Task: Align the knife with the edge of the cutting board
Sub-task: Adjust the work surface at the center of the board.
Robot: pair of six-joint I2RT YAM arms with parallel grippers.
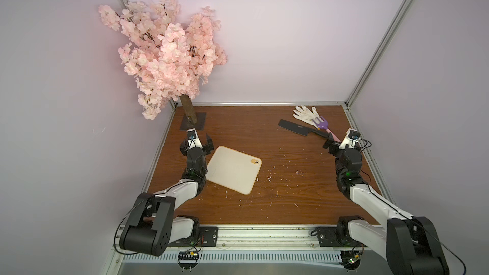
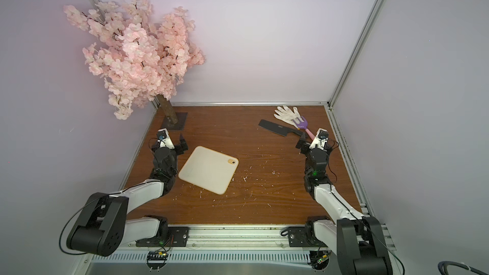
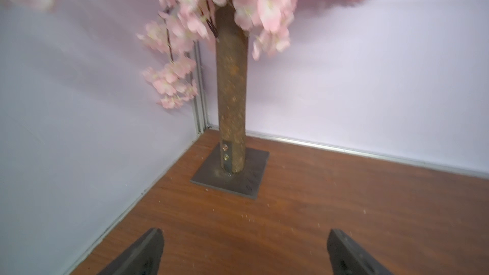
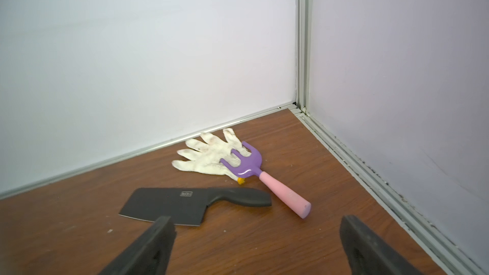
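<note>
Black knife appears in right wrist view, not left; all fingers released.

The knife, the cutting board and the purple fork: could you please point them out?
The knife (image 4: 169,203), right wrist view, middle of the blade.
The cutting board (image 1: 232,169), in a top view, centre of its bare surface.
The purple fork (image 4: 248,165), right wrist view, on its purple head.

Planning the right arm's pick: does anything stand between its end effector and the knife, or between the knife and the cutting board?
Nothing visible. The open right end effector faces the knife; the fork lies close beside its handle. Bare table separates knife and cutting board.
</note>
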